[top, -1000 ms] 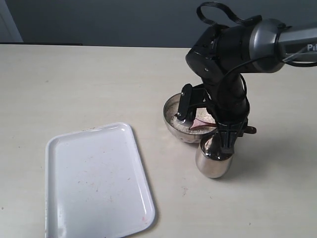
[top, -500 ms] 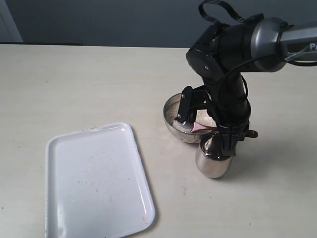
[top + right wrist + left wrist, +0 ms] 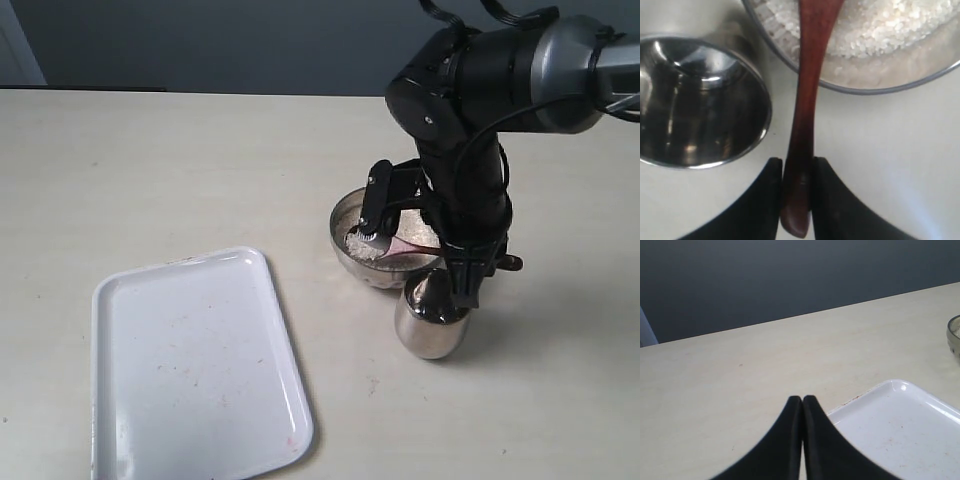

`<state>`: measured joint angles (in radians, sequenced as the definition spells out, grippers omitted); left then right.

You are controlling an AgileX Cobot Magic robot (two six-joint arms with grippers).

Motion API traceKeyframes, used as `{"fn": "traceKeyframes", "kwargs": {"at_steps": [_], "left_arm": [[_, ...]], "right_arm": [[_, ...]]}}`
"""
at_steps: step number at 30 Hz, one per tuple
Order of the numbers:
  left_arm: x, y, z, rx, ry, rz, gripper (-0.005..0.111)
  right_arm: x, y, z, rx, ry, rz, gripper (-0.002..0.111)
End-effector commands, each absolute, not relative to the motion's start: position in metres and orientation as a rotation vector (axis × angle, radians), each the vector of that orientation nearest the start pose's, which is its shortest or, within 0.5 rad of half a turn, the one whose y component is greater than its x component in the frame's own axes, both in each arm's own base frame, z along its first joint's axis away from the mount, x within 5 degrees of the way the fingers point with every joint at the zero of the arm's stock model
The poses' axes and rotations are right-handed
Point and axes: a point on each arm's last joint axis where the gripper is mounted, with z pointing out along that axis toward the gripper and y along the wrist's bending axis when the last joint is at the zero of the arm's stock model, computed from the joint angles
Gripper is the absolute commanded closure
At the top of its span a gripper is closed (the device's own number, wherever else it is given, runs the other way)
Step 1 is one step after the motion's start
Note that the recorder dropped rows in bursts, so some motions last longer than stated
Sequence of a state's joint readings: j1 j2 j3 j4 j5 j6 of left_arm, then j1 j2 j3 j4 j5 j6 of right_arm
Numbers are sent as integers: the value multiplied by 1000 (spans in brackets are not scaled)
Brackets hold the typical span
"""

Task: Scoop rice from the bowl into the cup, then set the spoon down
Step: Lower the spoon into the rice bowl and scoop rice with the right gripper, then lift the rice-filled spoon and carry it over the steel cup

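Right hand [image 3: 796, 167] is clamped on my dark reddish-brown wooden spoon [image 3: 807, 75], dipped in white rice [image 3: 880, 30] in the shiny steel bowl [image 3: 880, 82]; small steel cup [image 3: 700, 110] looks empty.

Bright, even light, soft shadow beside the cup [image 3: 427, 330], glare on its steel, slight blur at close range.

This is looking like a robot lab bench: a black robot arm [image 3: 470, 100] is hanging over a plain pale surface [image 3: 150, 170], a bare dark grey-blue wall [image 3: 200, 40] is running along the top of the frame, and a white tray [image 3: 190, 360] is lying at lower left.
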<state>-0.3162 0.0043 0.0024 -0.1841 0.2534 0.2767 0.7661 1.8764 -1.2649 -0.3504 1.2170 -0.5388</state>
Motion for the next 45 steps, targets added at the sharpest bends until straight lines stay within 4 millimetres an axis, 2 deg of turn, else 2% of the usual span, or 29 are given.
{"fn": "traceKeyframes", "kwargs": {"at_steps": [1, 7, 14, 20, 28, 38, 45], "left_arm": [[51, -21, 192, 385, 1679, -206, 106], [51, -21, 192, 385, 1679, -206, 106], [51, -21, 192, 385, 1679, -206, 106], [51, -21, 192, 385, 1679, -206, 106], [51, -21, 192, 385, 1679, -206, 106], [51, -21, 192, 385, 1679, -206, 106], [51, -21, 192, 385, 1679, -206, 106]], "right_arm": [[269, 199, 191, -2053, 2546, -345, 109], [276, 185, 202, -1982, 2574, -310, 109], [276, 181, 206, -1954, 2594, -207, 109], [278, 170, 219, -1869, 2612, -139, 109], [279, 164, 222, -1818, 2640, -78, 109], [251, 147, 219, -1841, 2681, -75, 109], [241, 144, 232, -1787, 2662, -30, 109]]}}
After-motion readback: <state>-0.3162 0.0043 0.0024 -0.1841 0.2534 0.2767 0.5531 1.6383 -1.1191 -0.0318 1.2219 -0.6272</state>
